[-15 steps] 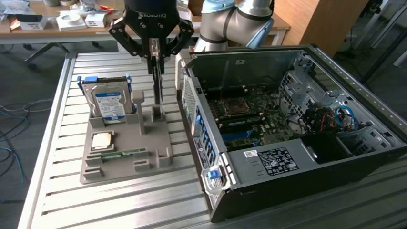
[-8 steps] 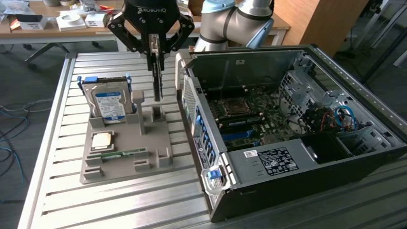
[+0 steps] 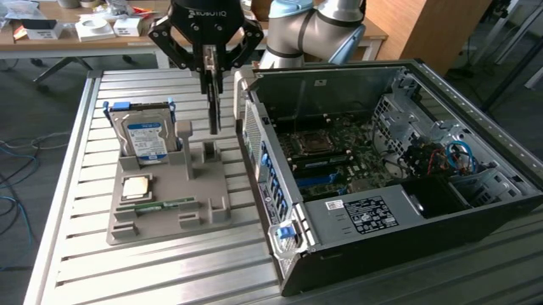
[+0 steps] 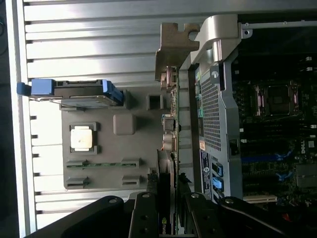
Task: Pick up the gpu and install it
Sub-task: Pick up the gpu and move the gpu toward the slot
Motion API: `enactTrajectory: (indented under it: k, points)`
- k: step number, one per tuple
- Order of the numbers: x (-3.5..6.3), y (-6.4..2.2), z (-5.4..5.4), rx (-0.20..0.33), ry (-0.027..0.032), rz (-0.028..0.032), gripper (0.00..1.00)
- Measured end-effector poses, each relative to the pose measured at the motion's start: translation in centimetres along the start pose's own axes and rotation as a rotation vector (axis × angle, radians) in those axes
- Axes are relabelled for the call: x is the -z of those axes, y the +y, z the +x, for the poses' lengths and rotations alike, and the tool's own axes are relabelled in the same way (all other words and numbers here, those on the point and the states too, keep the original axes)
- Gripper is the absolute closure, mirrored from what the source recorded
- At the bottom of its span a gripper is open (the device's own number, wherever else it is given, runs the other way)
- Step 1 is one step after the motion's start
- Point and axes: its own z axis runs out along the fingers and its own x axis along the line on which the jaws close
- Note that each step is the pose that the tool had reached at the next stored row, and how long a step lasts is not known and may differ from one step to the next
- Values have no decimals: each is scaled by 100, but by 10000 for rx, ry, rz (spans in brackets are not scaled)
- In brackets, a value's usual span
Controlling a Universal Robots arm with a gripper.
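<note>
Gripped the gpu [image 3: 213,105] in the gripper [image 3: 210,68], jaws closed on the card's two flat faces, well past halfway from wide to fully together. Held it upright, thin edge toward the exterior camera, just outside the open computer case [image 3: 475,210], alongside the case's port-lined wall.

Took from the exterior view how it hung: long axis level, black linkage above it, grey arm [image 3: 314,25] rising behind the case's far corner. Could not tell there whether the card's lower edge cleared the posts below it.

Got more from the wrist view: dark fingers [image 4: 143,218] on either side of the board, a small logo on the card's near end, and the silver end bracket [image 4: 174,47] at the far end, overlapping the case's corner.

Found the grey holder [image 3: 170,222] next out from the case, on the card's other side, flat on the slatted metal table [image 3: 68,190]. Saw the hard drive [image 3: 146,136] standing on edge at the holder's side away from the case, with blue clips at both ends in the wrist view. Noted a square processor [image 3: 137,186] lying flat and a green memory stick [image 3: 157,205] standing on edge in the holder, well apart from the case. Made out inside the case the motherboard [image 3: 339,152], its socket and blue slots plain in both views.
</note>
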Motion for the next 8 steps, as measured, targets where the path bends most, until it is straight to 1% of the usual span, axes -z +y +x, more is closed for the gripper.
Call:
enactTrajectory:
  k: [4, 8]
  points:
    - [-1, 7, -85, 0, 0, 0, 74]
    - [-4, 15, -193, 0, -1, -1, 74]
